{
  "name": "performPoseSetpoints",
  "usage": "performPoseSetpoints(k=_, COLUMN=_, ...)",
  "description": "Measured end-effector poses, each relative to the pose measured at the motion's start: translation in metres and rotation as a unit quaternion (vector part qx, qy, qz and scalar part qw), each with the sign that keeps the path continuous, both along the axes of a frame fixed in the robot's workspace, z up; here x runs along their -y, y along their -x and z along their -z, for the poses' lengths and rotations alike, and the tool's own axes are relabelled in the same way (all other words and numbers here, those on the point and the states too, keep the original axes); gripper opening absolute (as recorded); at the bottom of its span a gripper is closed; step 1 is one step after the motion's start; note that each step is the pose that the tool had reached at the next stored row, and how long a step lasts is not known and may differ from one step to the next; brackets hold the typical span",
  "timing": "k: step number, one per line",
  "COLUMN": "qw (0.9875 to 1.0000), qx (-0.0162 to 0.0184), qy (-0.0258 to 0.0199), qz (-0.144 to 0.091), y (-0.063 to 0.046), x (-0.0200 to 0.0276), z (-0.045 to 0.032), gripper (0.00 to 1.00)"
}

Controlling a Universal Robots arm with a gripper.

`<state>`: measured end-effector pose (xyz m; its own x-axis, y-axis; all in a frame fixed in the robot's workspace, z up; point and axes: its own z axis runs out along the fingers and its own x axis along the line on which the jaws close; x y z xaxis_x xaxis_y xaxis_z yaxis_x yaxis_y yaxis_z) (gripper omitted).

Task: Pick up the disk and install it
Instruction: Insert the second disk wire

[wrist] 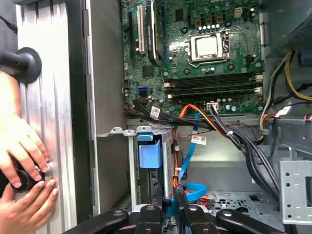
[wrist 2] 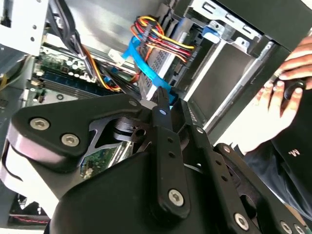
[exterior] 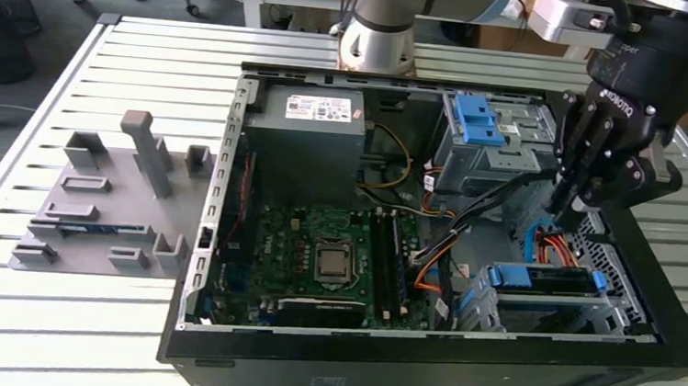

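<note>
**Steel-cased disk sits low in its bay, robot hand poised above**

Slatted metal makes up the surface (exterior: pixel 121 65), and on it lies the big black computer case (exterior: pixel 428 375), side off and open upwards. The grey power-supply box (exterior: pixel 311 144) fills its far corner. A person's hands (wrist: pixel 22 146) rest on the surface just beside the case wall.

The robot's hand (exterior: pixel 570 206) hangs inside the case at the exterior view's right, among the orange and black cables; whether it is apart or clamped I cannot tell.

The disk (exterior: pixel 546 281) sits below it in the lower bay, near the case's front edge, framed by its blue bracket (wrist: pixel 148 153).

By my reckoning the disk is dense and rigid, heavy for its size, and easily hurt by a knock or a drop. Its bare metal faces look slick, so the blue plastic bracket seems the sensible place to take hold
</note>
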<state>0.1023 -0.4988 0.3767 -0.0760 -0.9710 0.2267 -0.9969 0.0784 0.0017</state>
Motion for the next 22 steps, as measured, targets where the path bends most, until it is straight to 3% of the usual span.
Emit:
performPoseSetpoints(k=4, qw=0.9999, qx=0.0022, qy=0.0122, qz=0.0, y=0.0, x=0.0, z=0.003, gripper=0.25)
performPoseSetpoints(k=7, qw=0.9999, qx=0.0035, qy=0.016, qz=0.0, y=0.0, x=0.0, z=0.0071, gripper=0.25)
performPoseSetpoints(k=19, qw=0.9998, qx=0.0051, qy=0.0167, qz=0.0, y=0.0, x=0.0005, z=0.0272, gripper=0.25)
performPoseSetpoints(k=21, qw=0.9999, qx=0.0051, qy=0.0149, qz=0.0, y=0.0, x=0.0018, z=0.029, gripper=0.25)
performPoseSetpoints(k=22, qw=0.9999, qx=0.0051, qy=0.0119, qz=0.0, y=0.0, x=0.0027, z=0.03, gripper=0.25)
